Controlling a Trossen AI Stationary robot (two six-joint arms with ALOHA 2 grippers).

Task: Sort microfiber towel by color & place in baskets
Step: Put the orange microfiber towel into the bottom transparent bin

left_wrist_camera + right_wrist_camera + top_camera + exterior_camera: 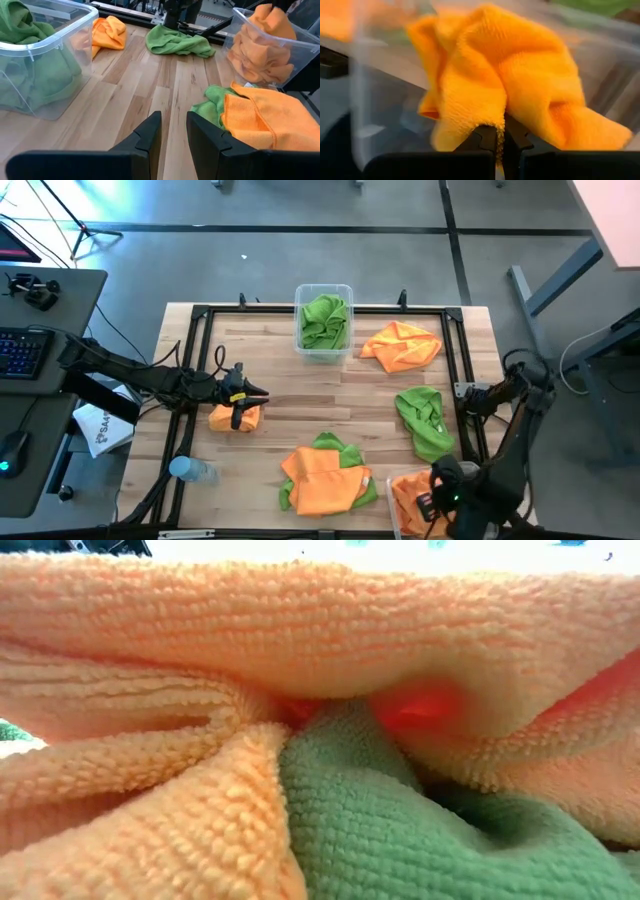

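Note:
My right gripper [501,137] is shut on an orange towel [520,75] over the clear near-right basket [398,480], which holds orange towels. The clear far basket [323,292] holds green towels. My left gripper [174,135] is open a little, with nothing between its fingers. It is well above the table's left part [250,396], next to a bunched orange towel [235,420]. Loose on the table lie an orange towel [400,345], a green towel [425,420] and an orange and green pile [325,478]. My right gripper pinches the orange towel between its two fingers at a hemmed edge [487,125]. The rest of the cloth bunches up in folds beyond the fingertips. The basket's clear wall [357,85] stands close around it.
A blue-capped bottle [190,470] lies near the table's near-left corner, and a white paper bag [100,430] sits off the left edge. A black frame [200,315] runs around the table. Orange and green towels [320,740] fill the low view. Bare wood shows mid-table [330,395].

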